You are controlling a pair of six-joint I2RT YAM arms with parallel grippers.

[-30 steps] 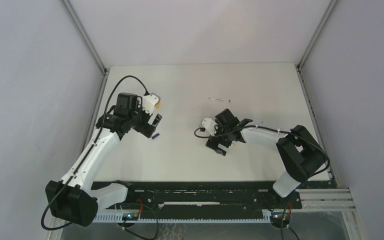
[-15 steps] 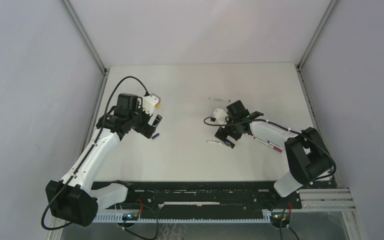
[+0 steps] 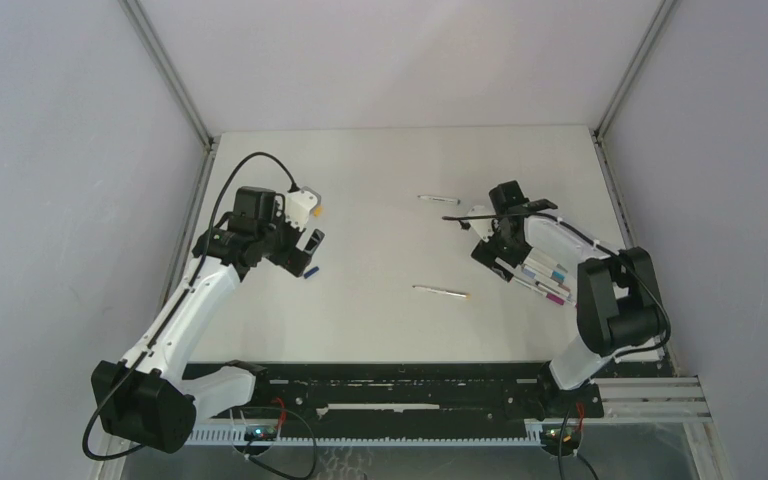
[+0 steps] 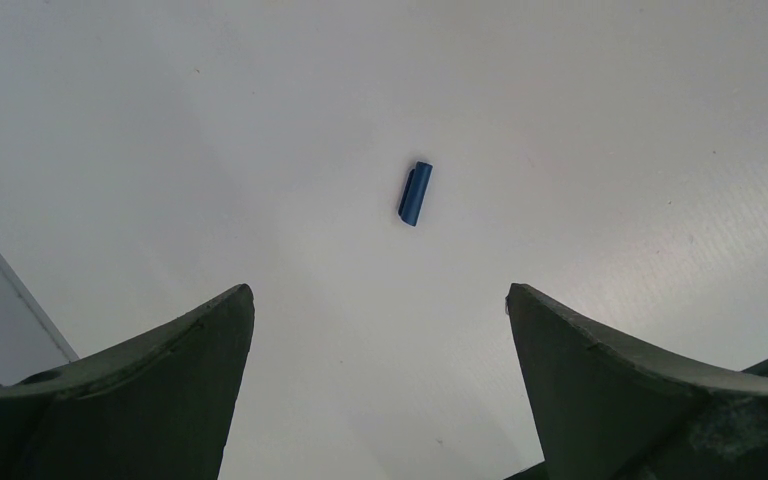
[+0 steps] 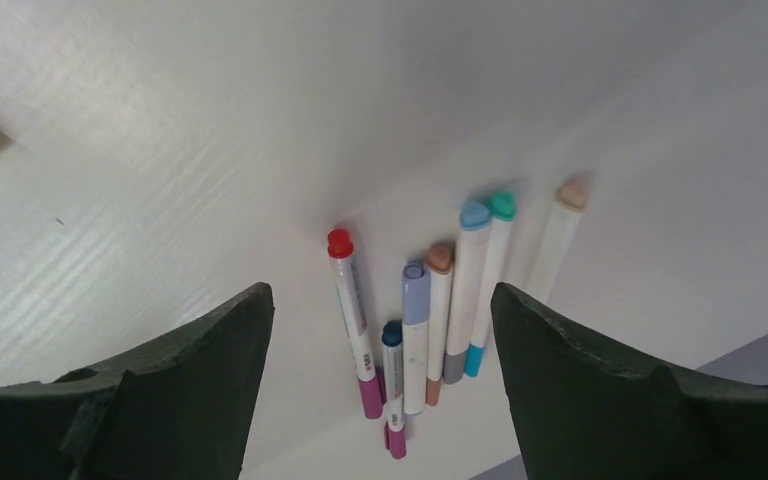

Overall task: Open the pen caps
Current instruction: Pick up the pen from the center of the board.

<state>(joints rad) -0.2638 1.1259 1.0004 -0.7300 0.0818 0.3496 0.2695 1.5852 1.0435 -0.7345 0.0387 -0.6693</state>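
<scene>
A white table (image 3: pixel 380 160) is seen from above. On its left part a short blue cap (image 4: pixel 415 193) is laid flat on its side, apart from everything else. Toward the far side, near the middle, a single pen (image 3: pixel 437 199) is laid crosswise. A second pen (image 3: pixel 440 291), orange at its right end, is laid nearer the front, well apart from the first. Near the right edge a cluster of pens (image 5: pixel 413 330) is laid close together and roughly parallel; red, dark blue, lavender, brown, light blue, teal and beige caps are shown.
</scene>
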